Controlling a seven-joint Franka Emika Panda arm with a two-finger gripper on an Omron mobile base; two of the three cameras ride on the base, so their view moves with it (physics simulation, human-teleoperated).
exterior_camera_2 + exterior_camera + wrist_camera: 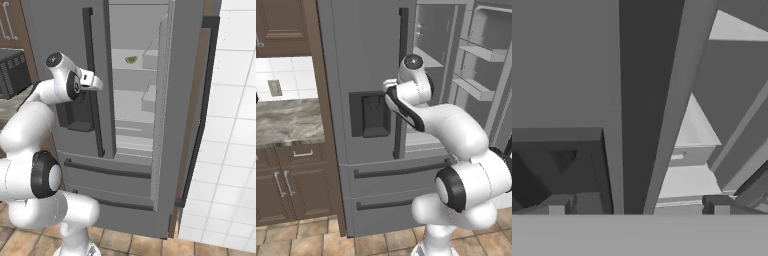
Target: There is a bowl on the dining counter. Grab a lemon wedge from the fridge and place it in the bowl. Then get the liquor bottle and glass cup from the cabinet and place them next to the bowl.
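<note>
The grey steel fridge [356, 60] stands with its left door shut and its right door [167, 125] swung open. A small yellowish-green lemon wedge [131, 60] lies on an upper inner shelf. My gripper [100, 82] is open and empty. It hovers right in front of the left door's dark vertical handle [92, 75], above the dispenser recess [371, 115]. In the hand view the handle [644, 100] runs up between my fingertips [559, 205], with the lit shelves [687, 180] to its right. The bowl, dining counter, liquor bottle and glass cup are out of view.
Fridge drawers [396, 172] sit below the doors. Left of the fridge are a marble counter [286, 120], brown base units [286, 185] and a shut brown wall cabinet [281, 25]. A dark microwave [12, 72] sits at the left, and a white tiled wall [230, 150] at the right.
</note>
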